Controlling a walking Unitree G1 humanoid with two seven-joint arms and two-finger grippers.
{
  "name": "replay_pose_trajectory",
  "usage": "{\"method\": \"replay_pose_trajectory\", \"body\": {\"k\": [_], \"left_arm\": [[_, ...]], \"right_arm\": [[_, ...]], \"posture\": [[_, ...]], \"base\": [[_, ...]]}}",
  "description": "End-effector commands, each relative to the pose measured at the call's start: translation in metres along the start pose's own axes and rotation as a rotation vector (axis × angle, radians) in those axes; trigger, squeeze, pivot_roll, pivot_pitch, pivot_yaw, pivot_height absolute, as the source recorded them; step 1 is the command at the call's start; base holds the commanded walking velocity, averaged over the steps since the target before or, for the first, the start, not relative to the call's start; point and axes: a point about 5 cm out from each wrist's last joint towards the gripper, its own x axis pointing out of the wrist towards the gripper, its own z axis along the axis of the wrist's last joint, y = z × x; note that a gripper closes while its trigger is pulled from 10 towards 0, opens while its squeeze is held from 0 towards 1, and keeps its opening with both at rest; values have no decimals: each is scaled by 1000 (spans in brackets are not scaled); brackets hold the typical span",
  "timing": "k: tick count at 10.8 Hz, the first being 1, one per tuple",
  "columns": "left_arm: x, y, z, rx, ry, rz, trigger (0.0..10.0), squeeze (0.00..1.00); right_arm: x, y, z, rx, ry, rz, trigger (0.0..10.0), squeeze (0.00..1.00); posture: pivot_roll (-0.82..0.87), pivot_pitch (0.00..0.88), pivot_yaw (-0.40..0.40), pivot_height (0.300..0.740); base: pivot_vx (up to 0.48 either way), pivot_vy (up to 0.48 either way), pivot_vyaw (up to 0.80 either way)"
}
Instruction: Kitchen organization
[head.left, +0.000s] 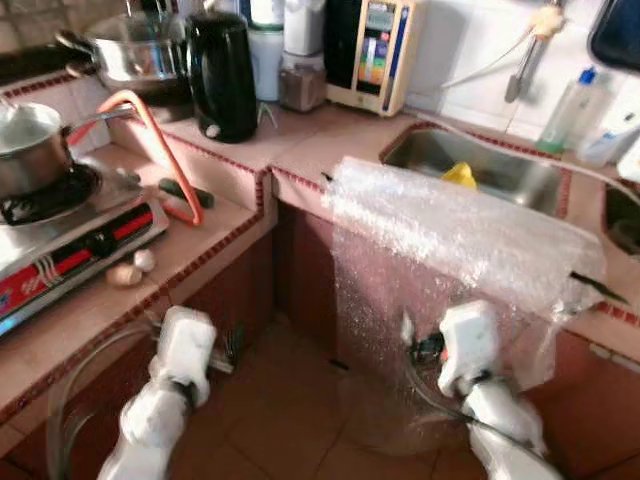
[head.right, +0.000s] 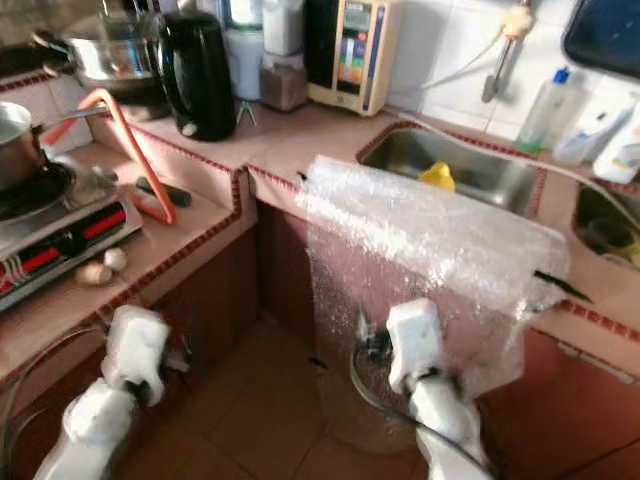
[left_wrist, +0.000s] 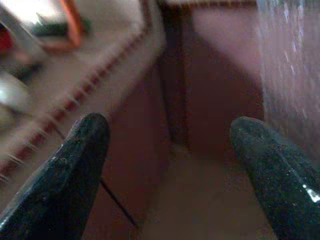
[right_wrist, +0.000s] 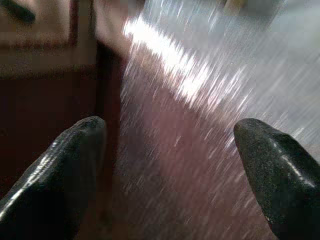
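over the worktop (head.left: 300, 150) edge by the sink (head.left: 470, 165), one sheet of bubble wrap (head.left: 450, 235) hangs down the cabinet front. my right claw (right_wrist: 170, 165) is spread wide and empty, aimed at the wrap; my left claw (left_wrist: 170, 165) is also wide and empty, low by the cabinet. i'd pinch one hanging edge, then lift slowly. two pots, one kettle (head.left: 222, 75) stand behind

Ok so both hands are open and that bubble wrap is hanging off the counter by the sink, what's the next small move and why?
Probably ease the right hand forward until its open fingers straddle the bubble wrap. The sheet drapes over the counter edge right in front of that hand with nothing gripped yet, while the left hand faces the cabinet front, off to the side.
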Motion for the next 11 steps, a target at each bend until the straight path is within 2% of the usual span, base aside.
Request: {"method": "replay_pose_trajectory", "body": {"k": [1, 2, 3, 4, 5, 6, 7, 9, 10, 11], "left_arm": [[4, -9, -8, -1, 41, -45, 10000, 0], [8, -17, -32, -58, 172, -50, 10000, 0], [8, -19, -45, -53, 239, -58, 10000, 0], [5, -21, -63, -57, 348, -66, 10000, 0], [2, -21, -73, -61, 416, -60, 10000, 0], [-7, -20, -90, -152, 526, -45, 10000, 427], [-18, -17, -103, -146, 600, -33, 10000, 1000], [-35, -11, -121, -134, 729, -1, 10000, 1000], [-42, -11, -128, -153, 787, 22, 10000, 1000], [-39, -14, -125, -153, 781, 5, 10000, 0]], "right_arm": [[0, 2, -15, 23, 51, 13, 10000, 0], [-1, 1, -45, 100, 176, -9, 10000, 0], [-4, -2, -62, 164, 251, -30, 10000, 0], [-10, -6, -81, 246, 346, -73, 10000, 0], [-15, -6, -93, 273, 408, -87, 10000, 0], [-28, -3, -112, 321, 514, -107, 10000, 933], [-37, 1, -124, 373, 577, -119, 10000, 1000], [-64, 16, -148, 365, 766, -76, 10000, 1000], [-74, 23, -154, 321, 821, -13, 10000, 0], [-74, 24, -155, 322, 833, -19, 10000, 0]], "posture": [[121, 0, -51, 740], [113, 0, -54, 740], [116, 0, -56, 740], [110, 0, -55, 740], [99, 0, -53, 740], [107, 0, -53, 740], [110, 0, -66, 740], [96, 0, -69, 740], [97, 0, -72, 740], [108, 0, -77, 740]], "base": [[0, 0, 0], [0, 0, 0], [0, 0, 0], [0, 0, 0], [0, 0, 0], [0, 0, 0], [0, 0, 0], [0, 0, 0], [0, 0, 0], [0, 0, 0]]}}
